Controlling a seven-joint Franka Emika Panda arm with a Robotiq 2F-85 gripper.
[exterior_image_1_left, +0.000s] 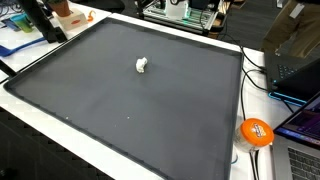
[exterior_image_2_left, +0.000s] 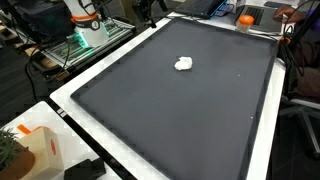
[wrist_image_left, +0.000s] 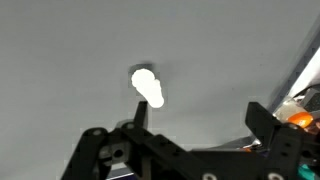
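Nearest the wrist camera, the gripper (wrist_image_left: 195, 125) shows its 2 dark fingers (wrist_image_left: 137, 115) spread wide, with nothing between them. It hangs above the dark mat (wrist_image_left: 60, 60), touching nothing.

Just beyond the fingers lies the 1 small white object (wrist_image_left: 148, 86), alone near the middle of the mat. It sits closer to the finger at the picture's left than to the other. What it is made of is too small to tell. In the wrist view its long axis runs almost straight away from the gripper, leaning a little. The rounder end points away, and the narrower end points back toward the fingers. In both exterior views it is only a pale lump (exterior_image_1_left: 141, 65) (exterior_image_2_left: 184, 64) well apart from every edge of the mat (exterior_image_1_left: 150, 115).

By my reading, this is a hover short of the object with no grip made. Closing on it would call for centring it between the fingers, jaws set across its short width, then descending.

Farther off, beside the mat's edge, rests a jar with an orange lid (exterior_image_1_left: 256, 132).
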